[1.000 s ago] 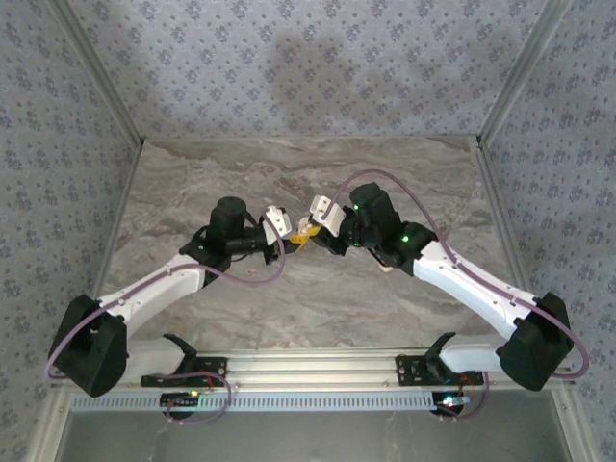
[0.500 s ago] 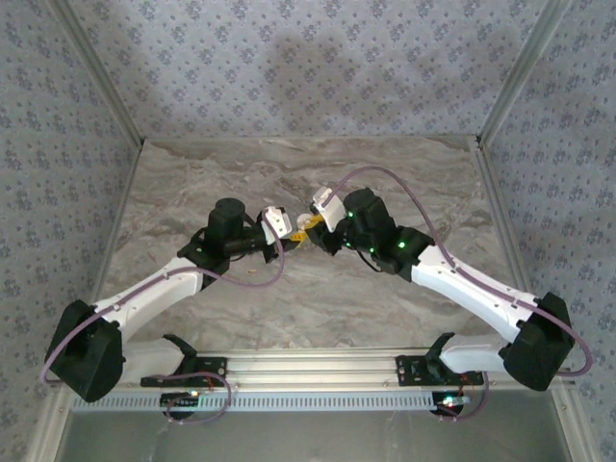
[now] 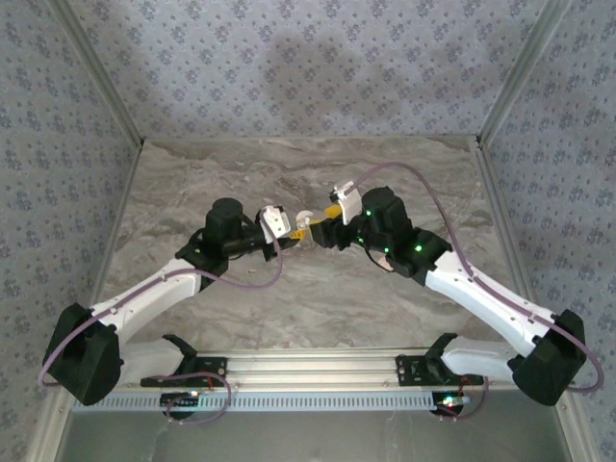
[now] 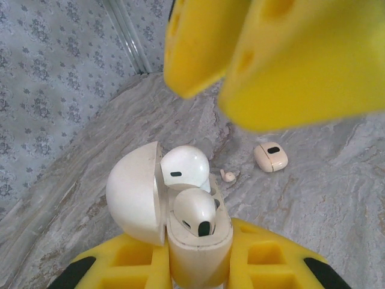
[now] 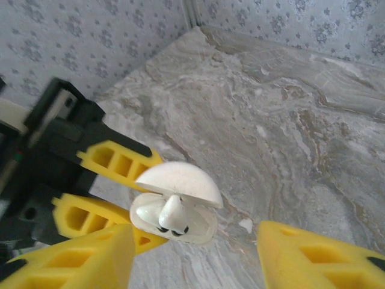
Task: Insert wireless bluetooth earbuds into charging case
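Left end effector point(image 4: 201, 256), latticed yellow plastic, is clamped on the charging case point(image 4: 198, 236), a glossy cream shell with its domed lid standing open. We see both smooth white earbuds point(image 4: 194, 211) seated inside. Right end effector point(image 5: 197, 235) hangs just beside the case, fingers apart, above the veined marble desk point(image 5: 289, 120).

The left tool point(image 4: 198, 262) clamps the open charging case point(image 4: 135, 192), two earbuds point(image 4: 194, 211) seated inside.

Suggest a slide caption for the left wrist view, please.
Left end effector holding the open charging case with two earbuds inside.
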`<state>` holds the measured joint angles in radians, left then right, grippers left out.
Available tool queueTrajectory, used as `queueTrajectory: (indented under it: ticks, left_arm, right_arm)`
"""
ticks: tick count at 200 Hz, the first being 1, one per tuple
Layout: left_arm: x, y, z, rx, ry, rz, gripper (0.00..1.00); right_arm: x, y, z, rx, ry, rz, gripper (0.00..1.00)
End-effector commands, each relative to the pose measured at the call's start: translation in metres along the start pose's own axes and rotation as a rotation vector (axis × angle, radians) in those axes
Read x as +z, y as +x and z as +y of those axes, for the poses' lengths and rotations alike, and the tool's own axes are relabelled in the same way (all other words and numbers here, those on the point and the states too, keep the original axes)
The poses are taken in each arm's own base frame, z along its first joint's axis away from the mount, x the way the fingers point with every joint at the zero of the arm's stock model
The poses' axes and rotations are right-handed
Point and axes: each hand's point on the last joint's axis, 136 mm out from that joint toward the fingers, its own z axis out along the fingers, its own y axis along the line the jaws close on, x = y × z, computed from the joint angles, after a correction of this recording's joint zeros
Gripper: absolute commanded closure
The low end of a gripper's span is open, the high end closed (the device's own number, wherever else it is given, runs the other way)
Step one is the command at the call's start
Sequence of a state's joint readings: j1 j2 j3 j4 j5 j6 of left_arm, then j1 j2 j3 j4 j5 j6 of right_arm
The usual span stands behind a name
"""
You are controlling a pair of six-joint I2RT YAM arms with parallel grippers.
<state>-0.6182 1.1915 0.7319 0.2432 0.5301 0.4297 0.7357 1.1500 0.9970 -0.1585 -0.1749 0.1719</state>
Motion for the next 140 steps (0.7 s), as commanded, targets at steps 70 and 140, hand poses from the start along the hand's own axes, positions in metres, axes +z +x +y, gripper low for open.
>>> queueTrajectory:
  ticks: [70,140]
  left_arm:
    - [0.0,-0.011,-0.003,0.034,0.008,-0.038,0.83]
    - [0.0,-0.012,-0.004,0.034,0.013,-0.038,0.83]
  right_arm:
    - [-0.008,-0.003,-0.012,0.294,-0.046,0.068,0.27]
    - [0.005,-0.005,-0.009,0.313,-0.087,0.096,0.18]
